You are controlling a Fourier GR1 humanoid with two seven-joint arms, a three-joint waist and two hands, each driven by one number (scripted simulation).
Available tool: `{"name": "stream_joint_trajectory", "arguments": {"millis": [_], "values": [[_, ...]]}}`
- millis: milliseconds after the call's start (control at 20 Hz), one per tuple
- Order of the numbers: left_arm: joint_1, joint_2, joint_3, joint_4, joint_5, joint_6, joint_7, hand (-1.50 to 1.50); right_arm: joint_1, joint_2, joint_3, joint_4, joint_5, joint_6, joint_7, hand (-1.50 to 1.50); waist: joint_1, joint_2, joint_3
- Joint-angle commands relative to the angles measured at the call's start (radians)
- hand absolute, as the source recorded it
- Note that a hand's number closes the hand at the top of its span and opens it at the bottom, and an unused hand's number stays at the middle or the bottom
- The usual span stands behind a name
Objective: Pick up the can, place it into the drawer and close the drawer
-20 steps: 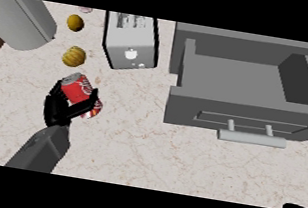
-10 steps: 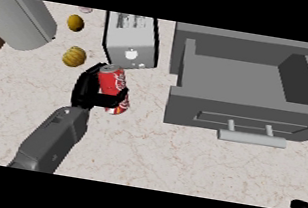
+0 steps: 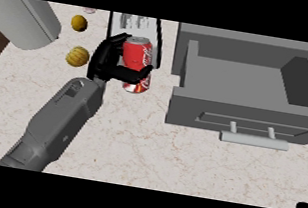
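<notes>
Left of the open grey metal drawer (image 3: 253, 86), my left hand (image 3: 112, 66) curls round the upright-tilted red cylindrical can (image 3: 136, 64).

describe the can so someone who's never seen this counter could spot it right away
Start at the big open grey drawer unit on the right of the pale marble counter and look just left of it. There the robot's black left hand has its fingers curled round a red cylindrical soda can. It is the only red thing, unlike the two yellowish round items further left.
</notes>
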Motion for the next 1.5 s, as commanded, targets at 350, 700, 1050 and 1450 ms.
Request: {"name": "stream_joint_trajectory", "arguments": {"millis": [350,700,1050,1450], "values": [[-0.173,-0.038,-0.036,-0.284,-0.038,0.15,0.372,1.5,0.005,0.03,0.014,0.054,0.048,-0.004,-0.082,-1.5,0.0,0.001,0.0],[-0.347,-0.061,-0.038,-0.248,-0.105,0.213,0.513,1.5,-0.021,0.006,0.024,-0.042,0.037,-0.02,0.036,-1.5,-0.009,0.004,0.0],[-0.555,-0.082,-0.061,-0.074,-0.067,0.273,0.541,1.5,-0.077,-0.024,-0.019,0.014,-0.005,-0.022,0.033,-1.5,-0.03,0.009,0.0],[-0.749,-0.082,-0.091,0.131,0.0,0.295,0.561,1.5,-0.169,-0.07,-0.021,0.036,-0.011,-0.034,0.098,-1.5,-0.047,0.014,0.001]]}}
